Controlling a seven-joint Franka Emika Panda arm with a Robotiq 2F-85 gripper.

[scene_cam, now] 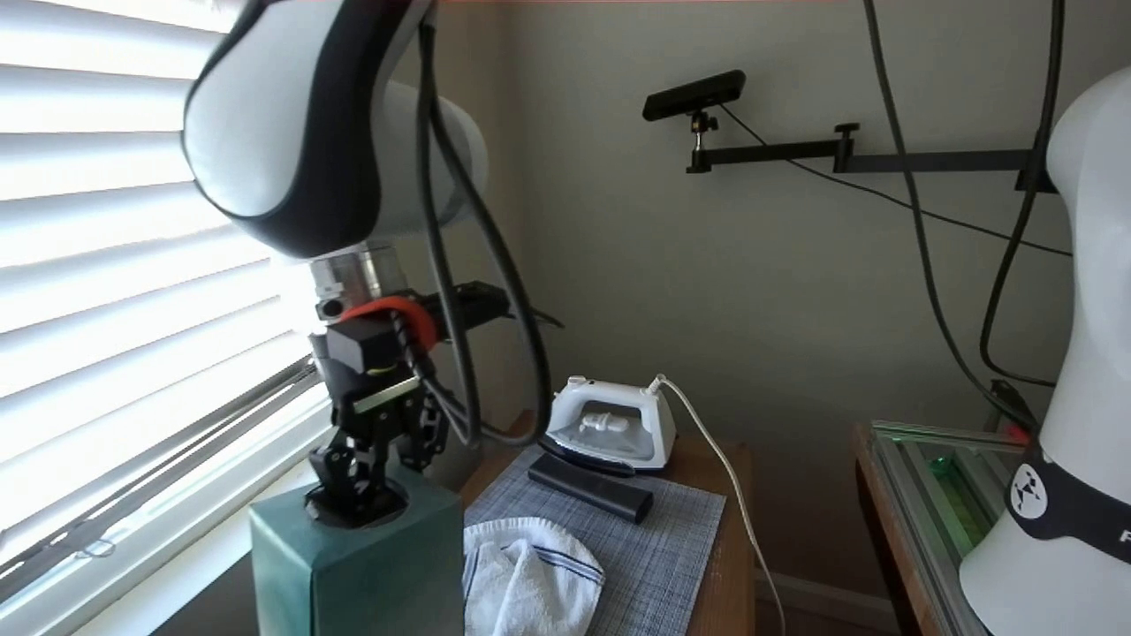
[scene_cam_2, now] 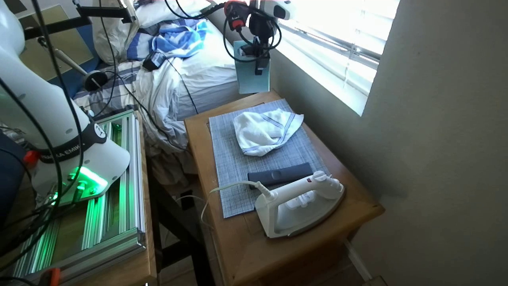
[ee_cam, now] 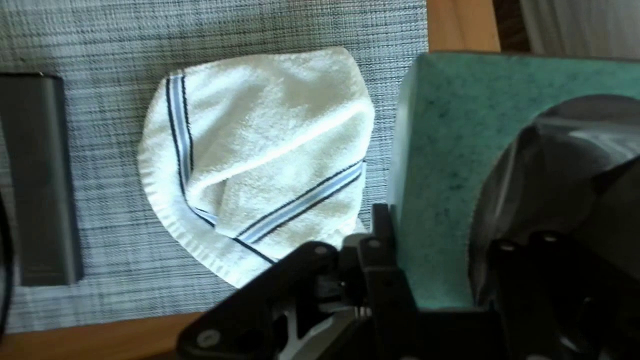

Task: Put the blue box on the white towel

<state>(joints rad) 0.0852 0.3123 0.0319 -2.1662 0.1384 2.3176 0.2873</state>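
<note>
The blue box (scene_cam: 380, 574) is a teal, tissue-box shape with a round opening on top. It shows in an exterior view (scene_cam_2: 242, 77) and at the right of the wrist view (ee_cam: 445, 125). My gripper (scene_cam: 358, 503) is shut on its top wall, one finger outside and the other at the opening. In the wrist view the gripper (ee_cam: 450, 240) covers the box's near edge. The box hangs upright in the air by the table's end, beside the towel. The white towel (scene_cam_2: 262, 133), with blue stripes, lies crumpled on the grey mat; it also shows in the wrist view (ee_cam: 280, 130).
A grey woven placemat (scene_cam_2: 232, 186) lies on the wooden table (scene_cam_2: 238, 246). A dark bar-shaped case (scene_cam_2: 281, 173) and a white iron (scene_cam_2: 297, 204) with a cord stand beyond the towel. A window sill (scene_cam: 203, 539) runs close beside the arm. A bed (scene_cam_2: 206, 79) stands behind.
</note>
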